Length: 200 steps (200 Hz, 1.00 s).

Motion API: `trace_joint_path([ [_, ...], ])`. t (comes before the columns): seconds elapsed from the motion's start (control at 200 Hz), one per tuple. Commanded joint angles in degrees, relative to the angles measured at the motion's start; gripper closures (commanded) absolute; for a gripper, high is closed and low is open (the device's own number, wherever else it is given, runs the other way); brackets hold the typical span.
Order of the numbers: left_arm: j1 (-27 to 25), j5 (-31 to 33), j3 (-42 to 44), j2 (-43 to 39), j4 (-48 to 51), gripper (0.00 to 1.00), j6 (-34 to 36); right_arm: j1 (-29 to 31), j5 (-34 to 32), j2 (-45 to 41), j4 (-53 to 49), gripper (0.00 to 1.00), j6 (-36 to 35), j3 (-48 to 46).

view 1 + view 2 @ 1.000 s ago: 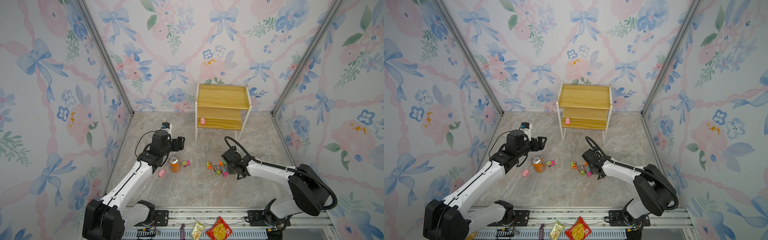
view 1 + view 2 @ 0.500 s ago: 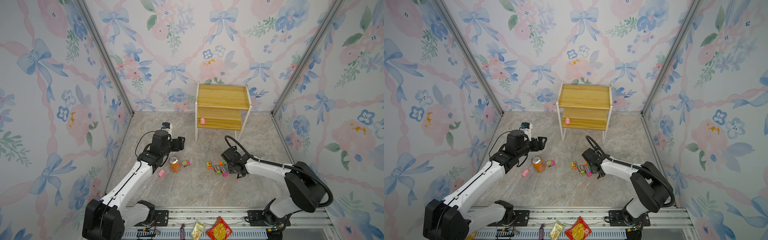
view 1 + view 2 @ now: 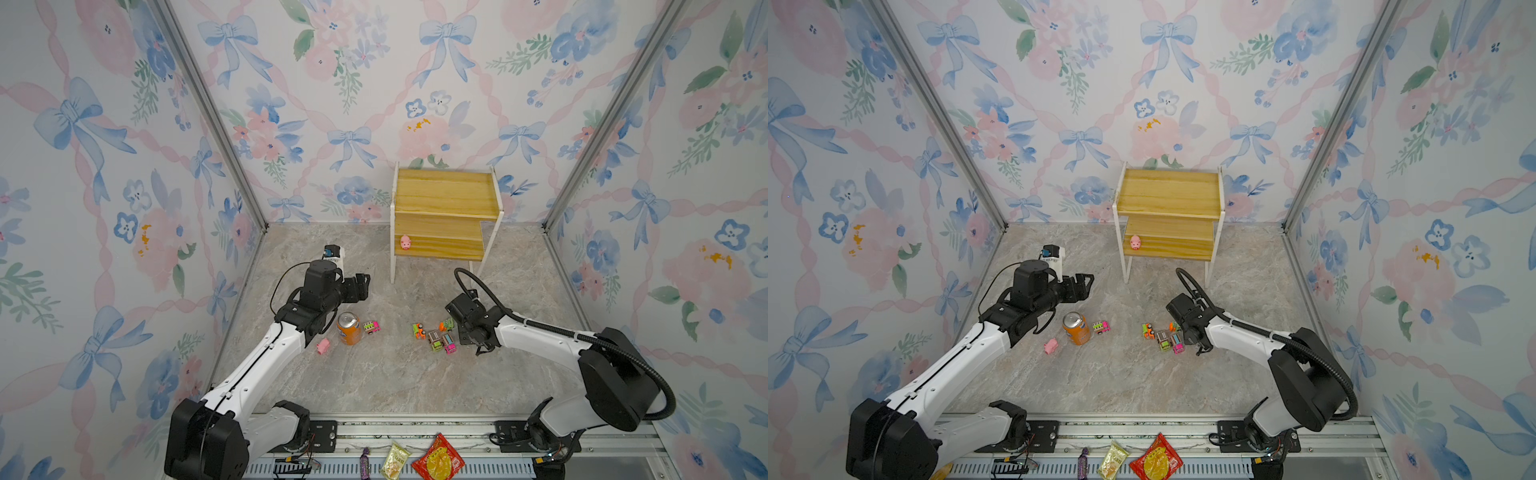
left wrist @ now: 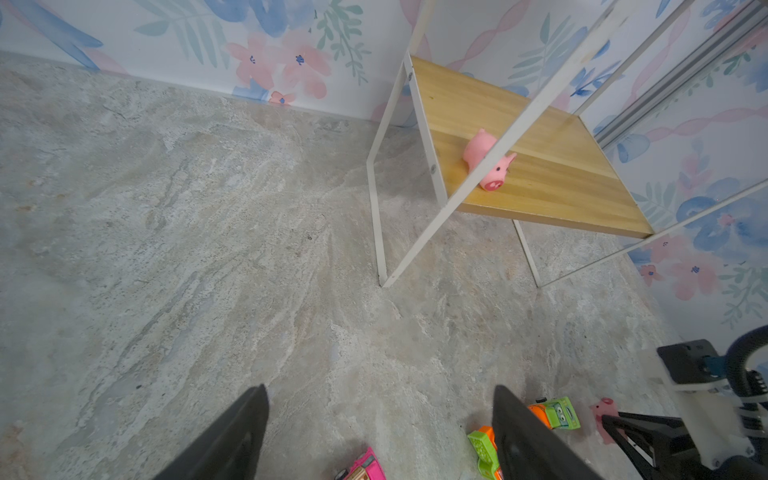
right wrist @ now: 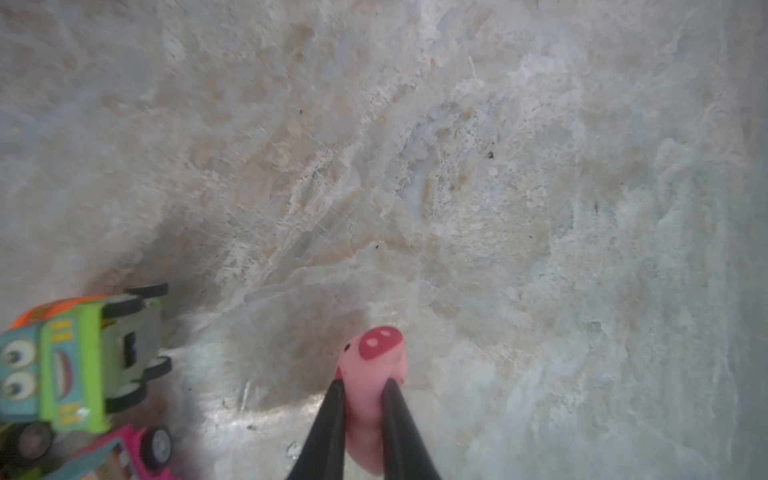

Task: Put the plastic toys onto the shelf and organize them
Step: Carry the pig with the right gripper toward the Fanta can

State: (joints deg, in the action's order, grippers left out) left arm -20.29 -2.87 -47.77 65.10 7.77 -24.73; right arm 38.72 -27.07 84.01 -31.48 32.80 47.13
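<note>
- Right gripper (image 5: 363, 386): jaws drawn in and clamped on a pink pig (image 5: 372, 361), one black finger on each flank, snout pointing away from the wrist. The pig is low over the marble floor (image 5: 457, 166); I cannot tell whether it touches. In the left wrist view it sits in front of the shelf, off its right legs.
- Left gripper (image 4: 380, 399): fingers (image 4: 249, 424) well apart, nothing between them. It hangs above the floor in front of and left of the shelf, aimed toward it.
- Shelf (image 3: 446, 195): against the back wall; two stepped yellow boards on a white frame. Top board bare.
- Second pig (image 3: 405, 242): on the lower board at its left end, just inside the left frame post.
- Third pig (image 3: 323, 345): on the floor, well in front of the shelf and farthest left of it.
- Trucks: four in a tight group (image 3: 435, 340) on the floor in front of the shelf's middle; a fifth, pink and green (image 3: 371, 327), in front of its left leg.
- Orange soda can (image 3: 348, 329): upright, in front of the shelf and left of its left leg.
- Writing: none legible. The can's print is too small to read. The green truck (image 5: 62, 365) carries a cartoon face, eyes and mouth, no letters. Snack packets (image 3: 438, 461) lie on the front rail, farthest from the shelf; their print is unreadable.
</note>
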Motion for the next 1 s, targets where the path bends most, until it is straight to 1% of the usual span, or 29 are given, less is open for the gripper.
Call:
trace_joint_path([
  [0.0,-0.3,0.2,0.6,-0.5,-0.5,0.15,0.1,-0.1,2.4,-5.2,-1.0,0.82,-0.5,1.7],
  [0.11,-0.3,0.3,0.6,-0.5,-0.5,0.15,0.1,1.9,5.9,-8.1,1.4,0.82,-0.4,2.6],
  [0.165,-0.3,0.4,0.6,-0.6,-0.5,0.15,0.1,3.6,6.3,-8.9,2.2,0.82,0.5,3.4],
  [0.22,-0.4,0.5,0.5,-0.7,-0.5,0.15,0.2,5.6,8.0,-9.4,4.4,0.82,0.9,3.8],
  [0.32,-0.3,0.7,0.6,-0.9,-0.4,0.15,0.2,9.8,10.4,-9.3,8.9,0.81,2.6,4.6],
  [0.335,-0.3,0.8,0.6,-1.0,-0.5,0.15,0.2,10.4,10.7,-9.1,9.8,0.81,4.3,4.7],
  [0.375,-0.3,1.0,0.5,-1.2,-0.4,0.15,0.3,12.0,11.5,-8.2,12.2,0.81,5.7,4.9],
  [0.51,0.0,1.5,0.6,-2.0,-0.5,0.15,0.3,16.6,14.3,-1.1,21.4,0.81,8.7,6.8],
  [0.655,0.3,2.2,0.7,-2.8,-0.5,0.15,0.4,20.3,15.8,8.5,26.7,0.8,9.2,12.3],
  [0.755,0.4,2.2,0.7,-3.1,-0.4,0.15,0.3,20.7,19.3,14.4,32.4,0.8,10.7,13.6],
  [0.83,0.5,2.3,0.7,-3.2,-0.5,0.15,0.3,20.8,20.1,17.3,32.5,0.8,11.0,15.3],
  [0.995,0.5,2.3,0.8,-3.3,-0.5,0.15,0.3,20.4,22.1,21.4,34.4,0.8,11.7,15.9],
])
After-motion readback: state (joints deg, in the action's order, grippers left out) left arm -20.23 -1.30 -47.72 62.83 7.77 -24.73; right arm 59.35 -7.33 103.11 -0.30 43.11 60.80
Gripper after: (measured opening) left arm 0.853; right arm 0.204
